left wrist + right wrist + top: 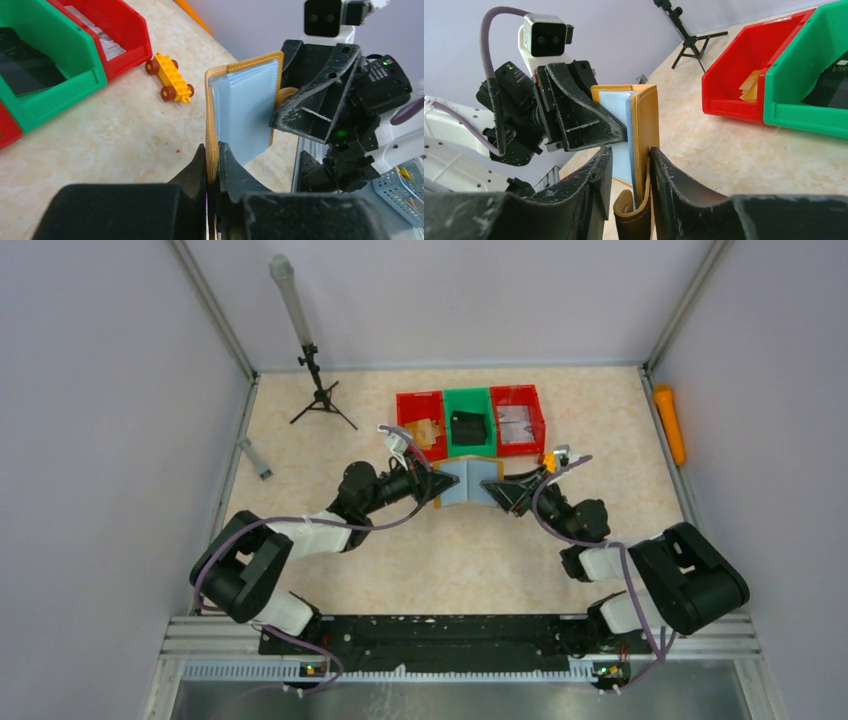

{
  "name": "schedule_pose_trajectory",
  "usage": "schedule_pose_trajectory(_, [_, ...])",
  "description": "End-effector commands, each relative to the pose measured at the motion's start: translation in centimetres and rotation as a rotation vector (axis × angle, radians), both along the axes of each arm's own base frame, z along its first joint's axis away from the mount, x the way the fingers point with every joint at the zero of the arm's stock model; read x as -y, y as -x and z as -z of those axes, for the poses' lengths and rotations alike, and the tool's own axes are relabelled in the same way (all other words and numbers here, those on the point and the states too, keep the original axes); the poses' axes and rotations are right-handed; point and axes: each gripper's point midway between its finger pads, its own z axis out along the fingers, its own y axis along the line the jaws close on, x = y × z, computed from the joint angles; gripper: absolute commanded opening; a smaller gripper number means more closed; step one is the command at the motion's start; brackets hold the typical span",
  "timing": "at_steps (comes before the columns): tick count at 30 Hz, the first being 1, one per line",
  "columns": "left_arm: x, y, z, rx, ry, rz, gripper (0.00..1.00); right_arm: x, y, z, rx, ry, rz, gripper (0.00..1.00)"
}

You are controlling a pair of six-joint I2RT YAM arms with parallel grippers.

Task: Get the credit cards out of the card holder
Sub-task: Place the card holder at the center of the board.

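Observation:
The mustard-brown card holder (470,483) hangs open above the table between my two grippers, its grey-blue lining facing up. My left gripper (437,487) is shut on the edge of one half (212,152). My right gripper (508,490) straddles the other half (646,120). Its right finger touches the leather, there is a gap at the left finger, and the curled side tab (631,210) sits between the jaws. No card shows in the holder's pockets. Tan credit cards (428,432) lie in the left red bin (751,85).
A green bin (468,400) holds a black object, and a second red bin (517,395) stands to its right. A yellow toy block with red wheels (170,77) lies near the bins. A black tripod (318,390) stands at the back left, and an orange object (669,423) lies by the right wall.

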Motion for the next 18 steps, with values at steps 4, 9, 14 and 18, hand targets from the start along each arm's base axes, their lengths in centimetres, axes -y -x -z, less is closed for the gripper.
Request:
schedule_pose_trajectory(4, [-1.4, -1.9, -0.6, 0.025, -0.013, -0.104, 0.00, 0.3, -0.4, -2.8, 0.105, -0.030, 0.046, 0.32])
schedule_pose_trajectory(9, [-1.2, -1.7, -0.5, 0.024, -0.017, -0.088, 0.00, 0.5, -0.8, -2.5, 0.087, -0.010, 0.067, 0.19])
schedule_pose_trajectory(14, [-0.2, -0.8, -0.8, 0.022, 0.011, 0.002, 0.00, 0.0, -1.2, -1.8, 0.057, 0.011, 0.052, 0.06])
schedule_pose_trajectory(18, [0.5, -0.3, -0.9, 0.010, 0.023, 0.058, 0.00, -0.3, -0.9, -1.9, 0.054, -0.007, 0.024, 0.01])
